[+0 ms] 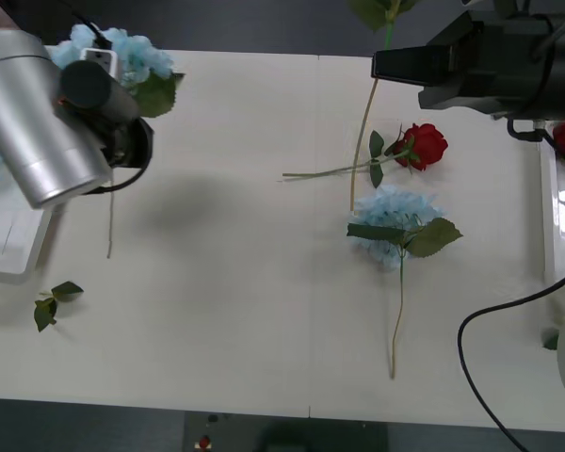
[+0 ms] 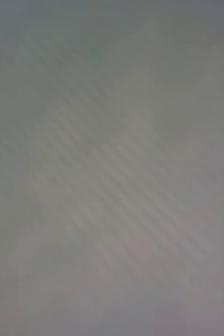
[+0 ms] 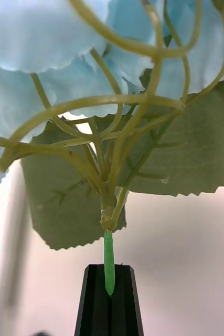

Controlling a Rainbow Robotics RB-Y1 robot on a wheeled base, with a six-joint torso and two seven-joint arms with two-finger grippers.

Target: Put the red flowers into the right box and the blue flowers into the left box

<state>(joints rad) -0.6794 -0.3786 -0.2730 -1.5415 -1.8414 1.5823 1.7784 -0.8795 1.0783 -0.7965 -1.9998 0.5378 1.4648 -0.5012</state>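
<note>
The left hand (image 3: 109,310), upper left of the front view, is clamped on a blue flower (image 1: 122,52) by its stem, beside the left box (image 1: 9,247). The thin stem could slip or swing, dropping the bloom outside. The right hand (image 1: 400,64) is gripping another flower stem.

Front: we look down on the table (image 1: 217,235) from above.
Left wrist: close under a blue flower (image 3: 49,37); shared with front (image 1: 122,52).
</note>
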